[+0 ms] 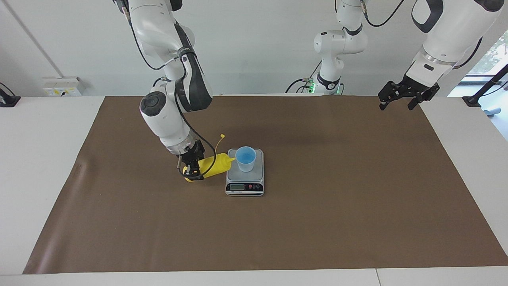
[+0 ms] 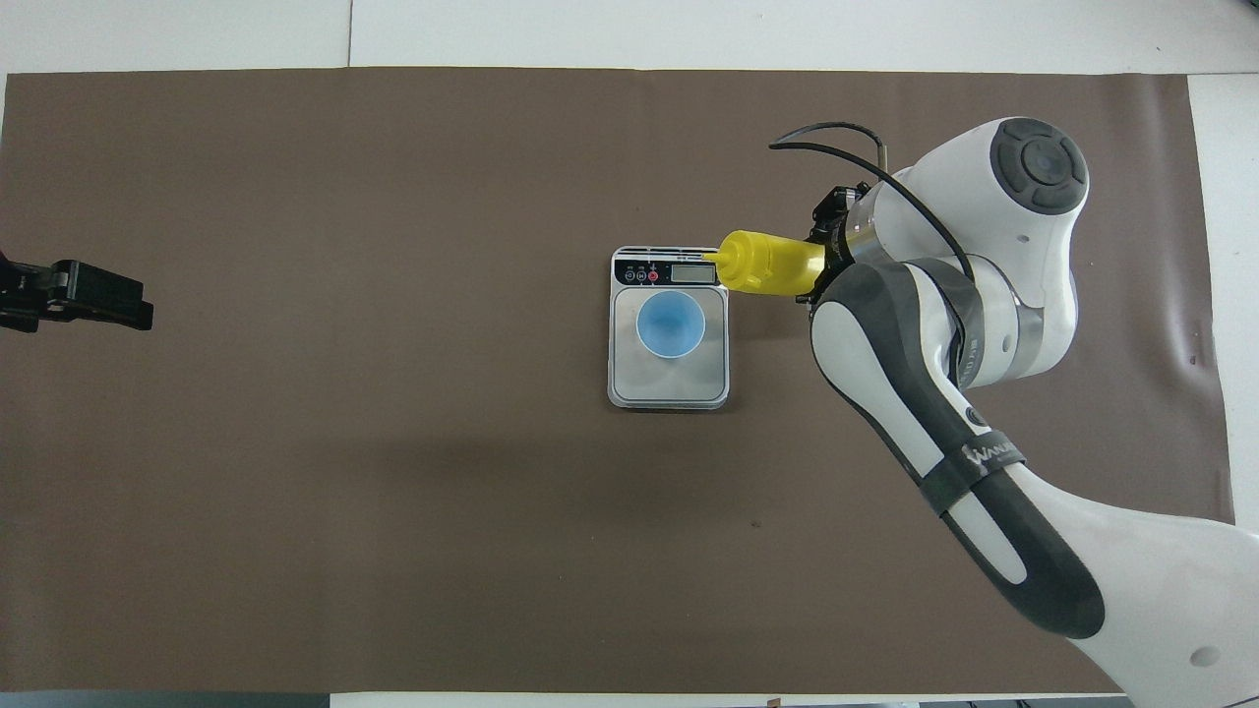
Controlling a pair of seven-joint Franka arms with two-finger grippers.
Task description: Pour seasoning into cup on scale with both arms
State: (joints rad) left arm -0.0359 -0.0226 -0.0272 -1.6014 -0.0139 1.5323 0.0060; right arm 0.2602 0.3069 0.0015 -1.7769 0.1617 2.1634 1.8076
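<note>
**Operator:** Jaws first, facing view: what is reported?

**Technician:** Clamped jaws are seen on the right gripper [image 1: 193, 170], grasping the seasoning [image 1: 213, 165] by its lower body. The bottle is tipped almost level, its nozzle tip just beside the rim of the cup [image 1: 245, 158], which stands on the scale [image 1: 245, 186]. The left gripper [image 1: 401, 96] is held with released jaws over the mat's edge at the left arm's end of the table, where it waits.

**Operator:** And the overhead view?

**Technician:** The seasoning [image 2: 765, 263] is shown with its nozzle over the display strip of the scale [image 2: 669, 391], not yet clearly over the cup [image 2: 670, 324]. No poured material is visible. The right gripper is largely hidden by its own arm. The left gripper [image 2: 84, 295] is seen well apart from the scale.

**Operator:** How is the step best done?

**Technician:** The nozzle is probably best centred over the cup mouth before further tilting. Contact with the rim is to be avoided, since the light cup may be tipped or the reading upset.
</note>
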